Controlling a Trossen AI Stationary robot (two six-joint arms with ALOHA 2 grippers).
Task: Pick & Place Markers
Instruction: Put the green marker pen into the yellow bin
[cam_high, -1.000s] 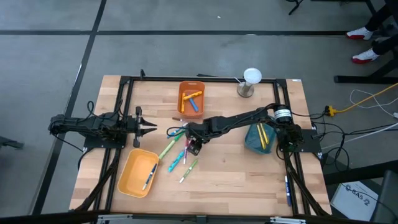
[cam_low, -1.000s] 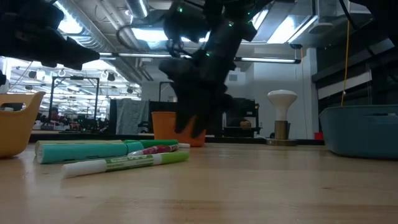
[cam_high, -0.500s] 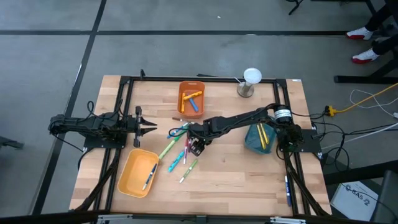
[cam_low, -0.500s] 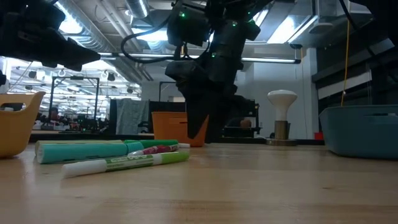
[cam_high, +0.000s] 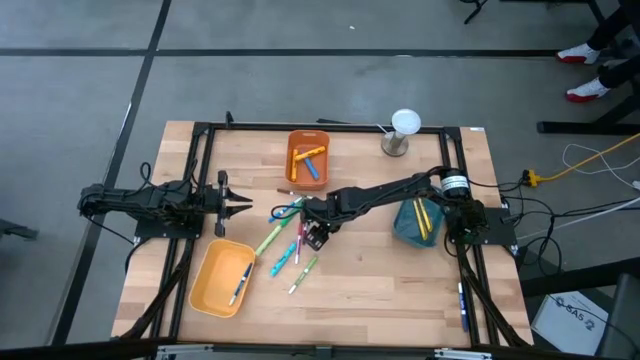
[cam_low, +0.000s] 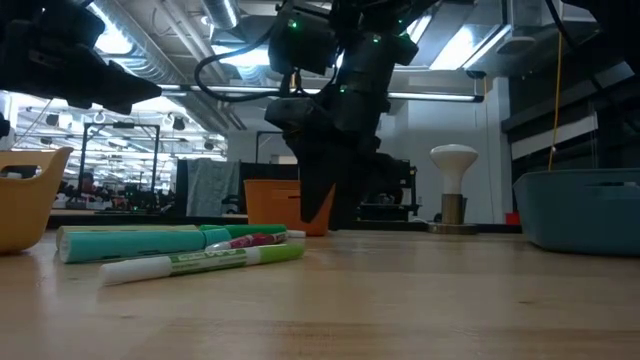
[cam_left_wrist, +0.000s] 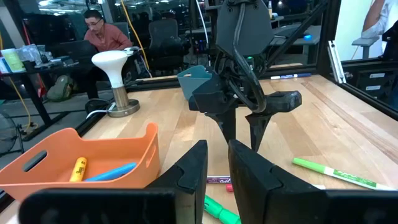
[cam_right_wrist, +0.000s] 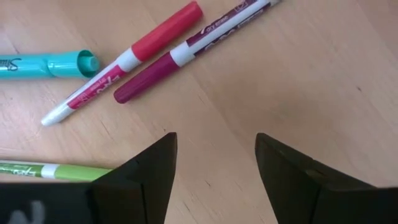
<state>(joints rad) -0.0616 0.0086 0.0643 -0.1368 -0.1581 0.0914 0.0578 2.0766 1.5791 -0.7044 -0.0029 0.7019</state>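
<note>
The wooden surface (cam_high: 380, 270) carries three bins. A yellow bin (cam_high: 222, 277) with one marker in it lies toward the left arm's side of the right claw (cam_high: 314, 238), an orange bin (cam_high: 308, 157) holding markers lies beyond the claw, and a teal bin (cam_high: 413, 222) sits back along the right arm. The right claw points down just above the surface, its fingers (cam_right_wrist: 142, 180) apart and empty. Loose markers (cam_high: 284, 245) lie scattered right beside it; a red marker (cam_right_wrist: 127, 58) and a purple marker (cam_right_wrist: 186, 50) lie just ahead of its tips. The left claw (cam_high: 240, 204), fingers (cam_left_wrist: 189, 171) close together with a thin gap, holds nothing and waits at the surface's left edge.
</note>
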